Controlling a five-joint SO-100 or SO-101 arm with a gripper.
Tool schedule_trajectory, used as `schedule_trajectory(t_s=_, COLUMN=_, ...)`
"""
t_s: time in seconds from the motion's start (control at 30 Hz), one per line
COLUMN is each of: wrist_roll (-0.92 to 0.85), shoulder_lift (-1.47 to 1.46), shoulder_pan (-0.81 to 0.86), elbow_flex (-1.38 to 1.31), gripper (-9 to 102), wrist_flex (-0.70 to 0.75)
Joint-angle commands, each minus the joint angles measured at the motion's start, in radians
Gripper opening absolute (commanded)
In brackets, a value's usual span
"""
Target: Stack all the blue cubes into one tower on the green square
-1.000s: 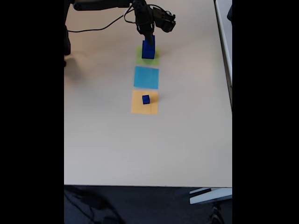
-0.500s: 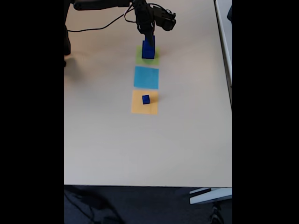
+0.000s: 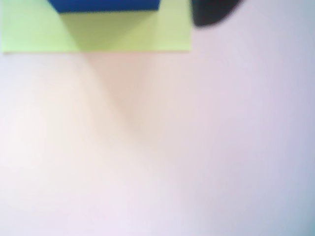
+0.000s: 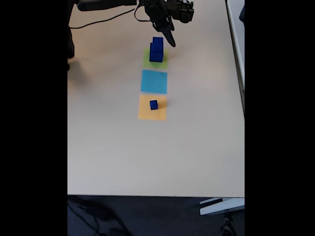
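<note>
— Beige tabletop (image 4: 123, 157) is carrying three flat coloured patches in a row in the fixed view: the green square (image 4: 162, 63) farthest up, a light-blue square (image 4: 154, 81) in the middle, an orange square (image 4: 147, 114) nearest the camera. How is the stacking going?

— A tower of blue cubes (image 4: 157, 49) is standing on the green square, a larger block below and at least one smaller block on top; the exact count is too small to tell. The wrist view is showing the bottom cube (image 3: 103, 5) sitting on the green square (image 3: 167, 34), with bare tabletop (image 3: 197, 147) below it.

— And the arm?

— The claw (image 4: 170, 38) is hanging just beside the tower's top, to its right in the fixed view, apart from the cubes and gripping nothing. Whether its jaws are parted or together cannot be told; a single dark finger is pointing downward.

— So what is remaining?

— One small blue cube (image 4: 154, 104) is sitting on the orange square, well apart from the tower. By the look of it, most of the job is done, and that last, tiniest cube is waiting to be fetched and set on top.
</note>
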Motion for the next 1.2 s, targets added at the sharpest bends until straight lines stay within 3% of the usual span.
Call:
schedule_trajectory(t_s=0.0, wrist_roll=-0.052, shoulder_lift=0.044, shoulder_pan=0.031, elbow_flex=-0.077, gripper=36, wrist_flex=-0.06)
schedule_trajectory(t_s=0.7, wrist_roll=-0.364, shoulder_lift=0.115, shoulder_pan=0.345, elbow_flex=0.025, gripper=35, wrist_flex=-0.069)
schedule_trajectory(t_s=1.17, wrist_roll=-0.54, shoulder_lift=-0.02, shoulder_pan=0.471, elbow_flex=0.074, gripper=32, wrist_flex=-0.031)
